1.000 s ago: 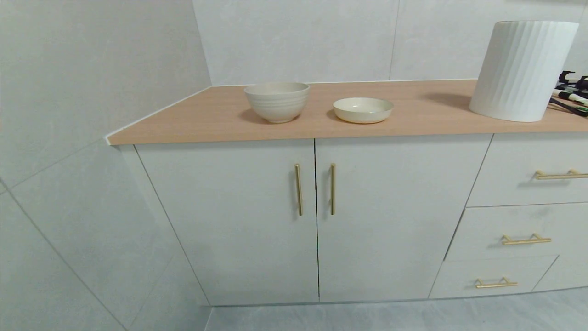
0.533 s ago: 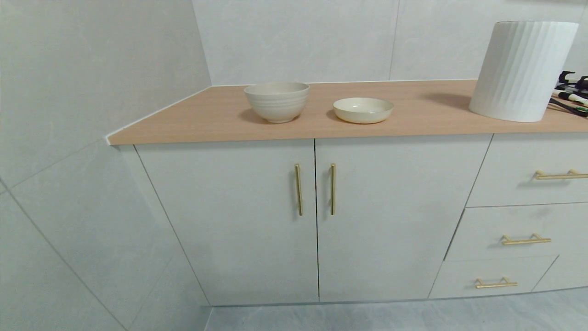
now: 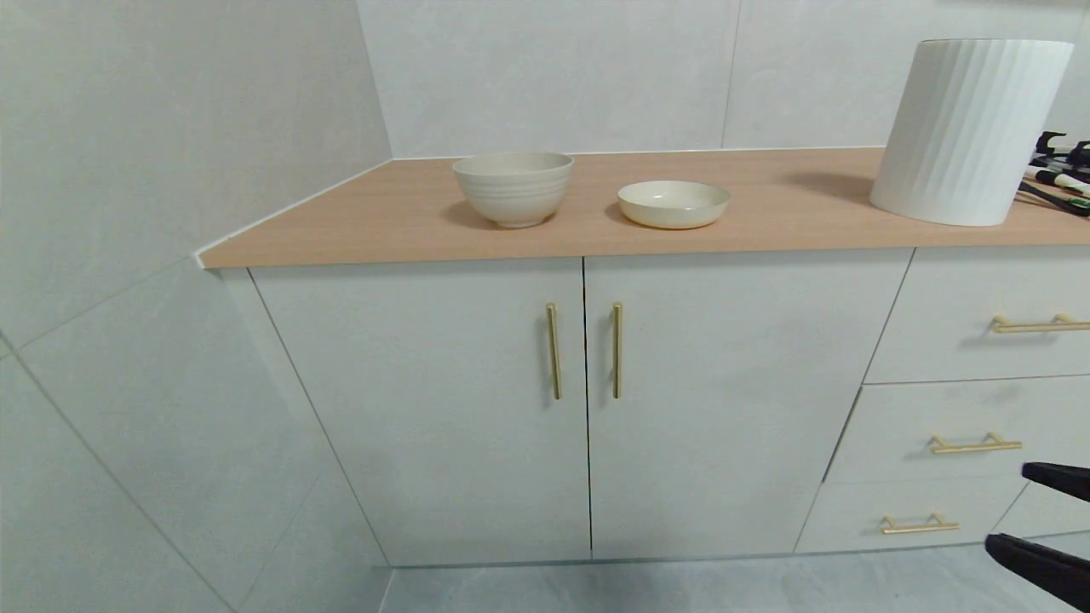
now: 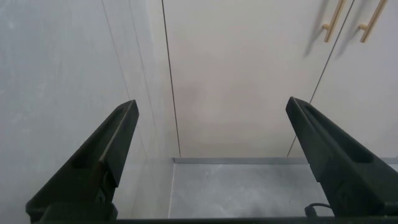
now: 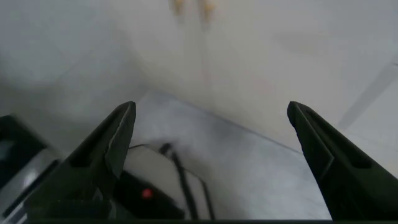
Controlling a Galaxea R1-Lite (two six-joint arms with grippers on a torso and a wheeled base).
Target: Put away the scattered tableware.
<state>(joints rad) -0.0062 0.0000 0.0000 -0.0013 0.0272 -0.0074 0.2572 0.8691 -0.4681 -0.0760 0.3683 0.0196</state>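
A deep bowl [image 3: 513,187] and a shallow dish [image 3: 673,203] sit side by side on the desk [image 3: 383,230], apart from each other. The bowl is towards the left corner and the dish near the middle of the front edge. Neither is held.

The right hand [image 3: 1009,504] is low, in front of the drawers [image 3: 971,443] under the desk's right part, with its fingers spread and nothing between them. The left hand [image 4: 208,109] is also spread and empty. It is down near the floor [image 4: 249,186], facing the left door [image 4: 242,74] beside the wall.

Both pieces lie above and ahead of the hands, so either arm would have to rise over the front edge. The dish is on the right hand's side and the bowl on the left's. Both being round, neither has a long axis, and a rim pinch from above looks workable. The closed doors with paired handles [image 3: 553,351] below probably need opening first, if that is where the tableware goes.
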